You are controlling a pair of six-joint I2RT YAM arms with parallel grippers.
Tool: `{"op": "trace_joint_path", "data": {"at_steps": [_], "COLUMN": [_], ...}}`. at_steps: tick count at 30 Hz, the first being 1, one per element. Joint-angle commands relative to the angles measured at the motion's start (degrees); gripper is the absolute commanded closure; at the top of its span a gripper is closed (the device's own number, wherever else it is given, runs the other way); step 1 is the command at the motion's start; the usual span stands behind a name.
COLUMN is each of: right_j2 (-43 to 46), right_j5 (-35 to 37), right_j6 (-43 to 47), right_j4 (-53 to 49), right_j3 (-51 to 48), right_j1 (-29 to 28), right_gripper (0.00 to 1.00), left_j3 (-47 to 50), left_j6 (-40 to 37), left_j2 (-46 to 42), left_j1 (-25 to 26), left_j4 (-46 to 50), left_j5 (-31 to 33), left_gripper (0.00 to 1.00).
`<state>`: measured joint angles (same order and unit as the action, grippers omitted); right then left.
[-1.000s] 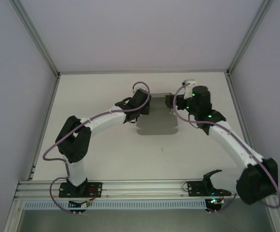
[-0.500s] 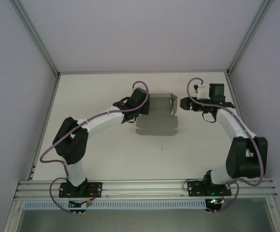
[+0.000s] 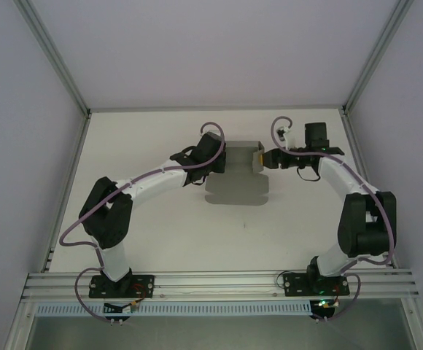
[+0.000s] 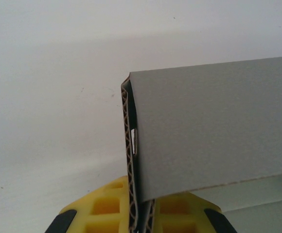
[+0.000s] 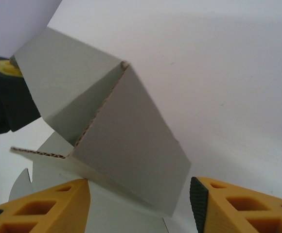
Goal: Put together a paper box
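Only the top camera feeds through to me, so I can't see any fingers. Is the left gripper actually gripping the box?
Observer: Yes. In the left wrist view, the left gripper is shut on a folded-over edge of the box.
Operator: And the right one, closed too?
Observer: No. The right gripper is open, with its fingers on either side of a raised flap.
Operator: Is that flap flat or creased?
Observer: Creased. Two panels meet at a ridge, and the fluted cut edge is showing.
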<state>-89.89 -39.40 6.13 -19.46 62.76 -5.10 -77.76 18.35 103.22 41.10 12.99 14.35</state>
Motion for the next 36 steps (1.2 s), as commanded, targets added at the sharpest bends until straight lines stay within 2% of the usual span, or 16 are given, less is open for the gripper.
{"op": "trace_joint_path", "data": {"at_steps": [1,5,9,11,13,17,21,28,30,33,36], "right_j2": [-0.6,-0.2,0.3,0.2,0.0,-1.7,-4.3,-10.3,-10.9,-10.2,-8.9], "right_j5": [0.9,6.7,20.0,27.1,34.8,52.6,65.4,85.0,84.3,77.7,71.3], "right_j6": [1.7,-1.3,-3.9,-3.9,-5.3,-10.9,-17.6,-36.3,-36.4,-34.6,-32.0], "right_j4": [-1.1,2.6,6.2,7.2,7.6,7.5,7.9,-7.5,-7.3,-2.5,3.4], "right_j3": [2.1,1.4,1.1,1.4,2.0,3.8,5.1,13.4,13.8,12.5,10.3], "right_j1": [-1.9,-3.6,-8.3,-11.3,-13.7,-18.1,-21.6,-23.3,-23.3,-23.3,-23.3], "right_gripper": [0.45,0.45,0.47,0.59,0.67,0.78,0.83,0.87,0.87,0.76,0.75], "left_j3": [-1.5,-1.9,-1.8,-1.8,-2.0,-2.0,-2.6,-3.5,-3.5,-3.5,-3.5], "left_j6": [-0.9,-1.0,-1.0,-1.0,-1.0,-0.5,0.2,1.6,1.6,1.4,1.2], "left_j2": [-0.9,-0.9,-1.2,-1.1,-1.3,-1.2,-0.6,-0.5,-0.6,-0.7,-0.9], "left_j1": [-0.3,-0.3,-0.3,-0.3,-0.3,-0.3,-0.1,0.2,0.2,0.2,0.2], "left_j4": [-0.7,-0.2,-0.5,-0.3,0.0,0.2,0.3,1.0,0.7,0.8,1.0], "left_j5": [-1.3,-1.5,-1.9,-1.7,-1.1,-0.6,-0.8,1.0,0.6,-0.1,-0.6], "left_gripper": [1.0,1.0,1.0,1.0,1.0,1.0,1.0,1.0,1.0,1.0,1.0]}}
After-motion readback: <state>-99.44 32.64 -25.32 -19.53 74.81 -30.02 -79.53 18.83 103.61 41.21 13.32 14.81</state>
